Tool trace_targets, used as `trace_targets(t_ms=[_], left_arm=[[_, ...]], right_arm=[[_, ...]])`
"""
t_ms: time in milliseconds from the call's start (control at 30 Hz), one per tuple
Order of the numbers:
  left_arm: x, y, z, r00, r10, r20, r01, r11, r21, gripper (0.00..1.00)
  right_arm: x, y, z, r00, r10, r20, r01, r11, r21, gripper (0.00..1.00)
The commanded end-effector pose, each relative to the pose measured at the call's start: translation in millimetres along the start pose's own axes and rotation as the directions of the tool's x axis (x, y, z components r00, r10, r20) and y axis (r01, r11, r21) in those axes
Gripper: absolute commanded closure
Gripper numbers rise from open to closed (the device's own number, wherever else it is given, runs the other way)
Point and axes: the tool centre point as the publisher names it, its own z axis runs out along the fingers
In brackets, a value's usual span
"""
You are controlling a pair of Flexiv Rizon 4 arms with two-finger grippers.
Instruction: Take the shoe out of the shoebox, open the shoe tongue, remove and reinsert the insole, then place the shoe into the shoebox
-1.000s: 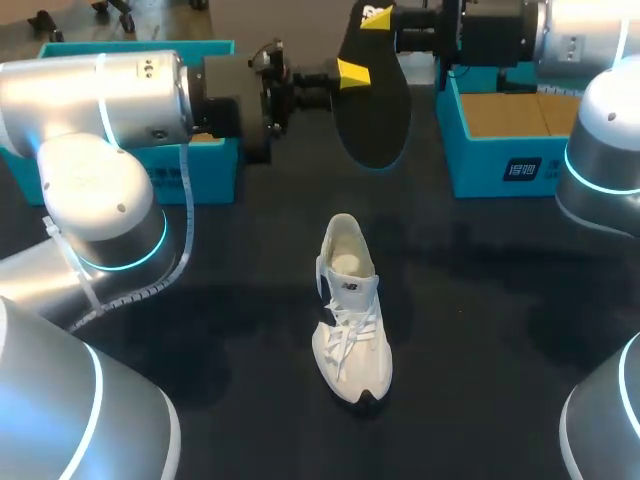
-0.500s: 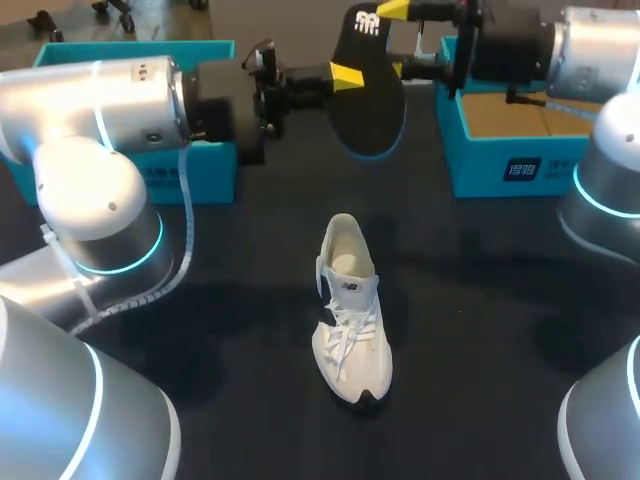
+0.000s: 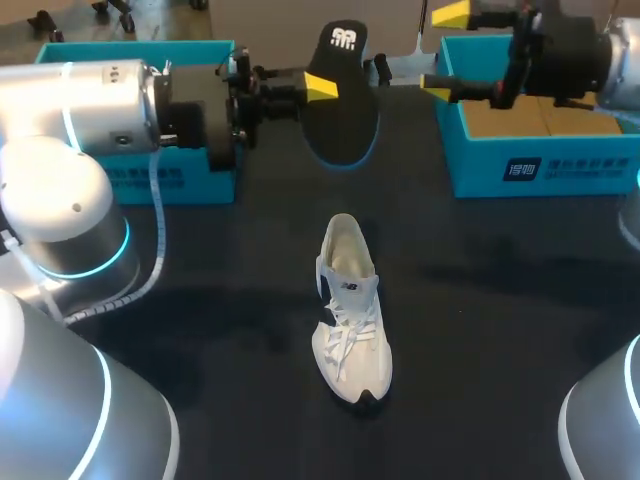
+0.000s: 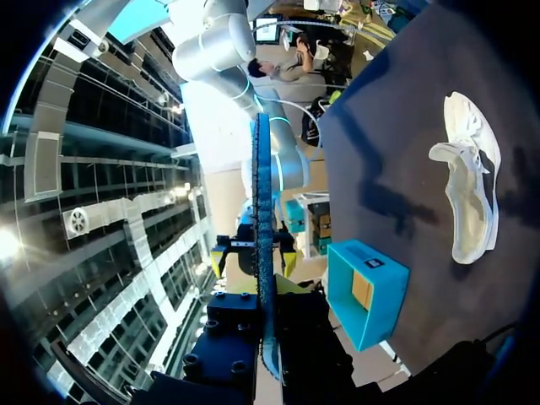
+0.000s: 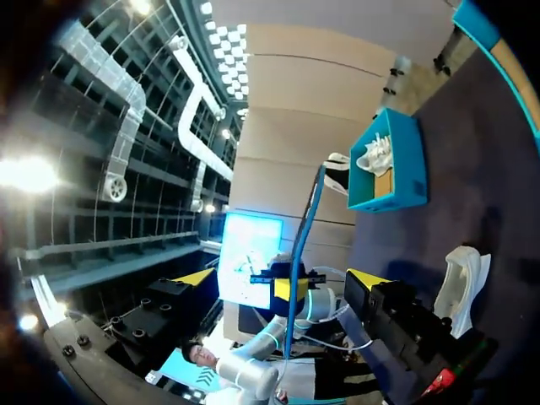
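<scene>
Left gripper [image 3: 322, 88] clenched on insole [image 3: 340, 125] near logo end, aloft by tabletop far edge. Right gripper [image 3: 445, 48] spread, empty, over far-right shoebox [image 3: 520, 170]. Shoe [image 3: 350, 310] upright mid-tabletop. Insole likely light, thin, floppy: pinch edge, feed free end first.

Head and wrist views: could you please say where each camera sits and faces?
Head: above and behind, looking down on the dark table; both arms show.
Left wrist: on the left arm, facing along the left gripper, shut on the flat black insole.
Right wrist: on the right arm, facing past the open right gripper.
All share the white lace-up shoe.
</scene>
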Motion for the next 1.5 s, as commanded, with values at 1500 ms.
trace_targets(t_ms=[1500], left_arm=[[-19.9,2,-4,0.825,-0.56,-0.076,0.565,0.816,0.122,1.0]], right_arm=[[-12.0,-13.9,-44,0.992,0.043,0.121,-0.05,0.997,0.055,0.0]])
